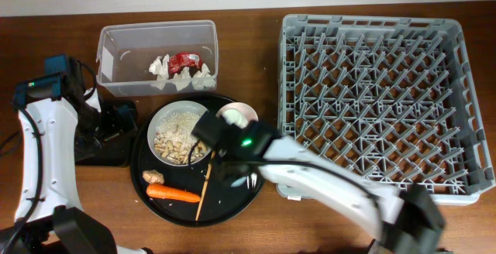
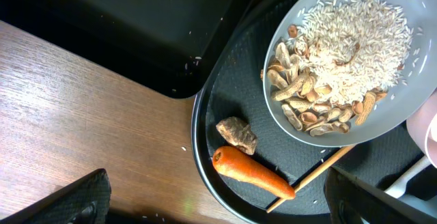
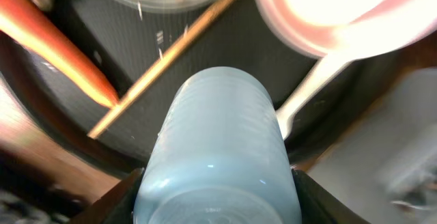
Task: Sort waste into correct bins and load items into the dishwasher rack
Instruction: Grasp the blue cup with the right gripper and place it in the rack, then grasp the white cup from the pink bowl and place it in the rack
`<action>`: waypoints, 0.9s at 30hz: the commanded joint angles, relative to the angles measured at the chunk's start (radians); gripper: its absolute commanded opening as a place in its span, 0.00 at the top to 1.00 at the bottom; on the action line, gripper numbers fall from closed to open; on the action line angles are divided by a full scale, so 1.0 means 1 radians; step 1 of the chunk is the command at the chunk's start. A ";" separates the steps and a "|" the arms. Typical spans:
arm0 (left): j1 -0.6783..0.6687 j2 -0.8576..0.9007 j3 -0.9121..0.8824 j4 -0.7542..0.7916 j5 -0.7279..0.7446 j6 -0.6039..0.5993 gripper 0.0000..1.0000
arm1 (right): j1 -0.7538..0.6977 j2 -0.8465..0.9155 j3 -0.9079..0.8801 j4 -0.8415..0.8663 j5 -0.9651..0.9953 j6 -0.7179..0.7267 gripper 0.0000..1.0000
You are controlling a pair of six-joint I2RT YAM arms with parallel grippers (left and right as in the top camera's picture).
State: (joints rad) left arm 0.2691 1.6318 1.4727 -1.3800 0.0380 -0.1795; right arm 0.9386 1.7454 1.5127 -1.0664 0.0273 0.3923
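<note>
The grey rack (image 1: 380,99) took up the right of the counter (image 1: 39,45) and stood empty, every peg free, so nothing had been loaded yet. Beside it the round black tray (image 1: 229,204) carried most of what needed sorting. Behind that, the clear tub (image 1: 116,53) held crumpled napkins (image 1: 163,68) and a red wrapper (image 1: 184,60), which told me it served for paper rubbish. The shallow black tray (image 2: 136,26) to the left lay bare, presumably waiting for food. The white bowl (image 1: 177,132) was heaped with rice and peanut shells, with the pink bowl (image 1: 236,114) just beside it. The right claw (image 3: 215,197) had its fingers (image 3: 126,197) against either side of the blue cup (image 3: 215,135), pinching it as far as I could tell, across the round wall where a hold would be surest for carrying it to the rack. The left claw (image 2: 218,200) hung spread and empty over the round tray's edge, above the carrot (image 2: 252,173), likely lined up for it. A chopstick (image 2: 321,169), a fork (image 3: 307,94) and a brown scrap (image 2: 237,135) lay close by.
</note>
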 commanded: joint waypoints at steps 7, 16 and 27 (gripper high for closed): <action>0.004 0.002 0.000 0.000 0.011 -0.006 0.01 | -0.659 -0.404 0.038 -0.216 0.038 -0.074 0.45; 0.004 0.002 0.000 0.002 0.011 -0.006 0.01 | -1.471 -0.328 0.035 -0.247 0.038 -0.179 0.44; 0.004 0.002 0.000 0.001 0.011 -0.006 0.01 | -1.641 -0.076 0.035 -0.207 0.064 -0.174 0.45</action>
State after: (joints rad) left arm 0.2687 1.6318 1.4727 -1.3804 0.0422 -0.1795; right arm -0.6998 1.6444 1.5356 -1.2774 0.0677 0.2237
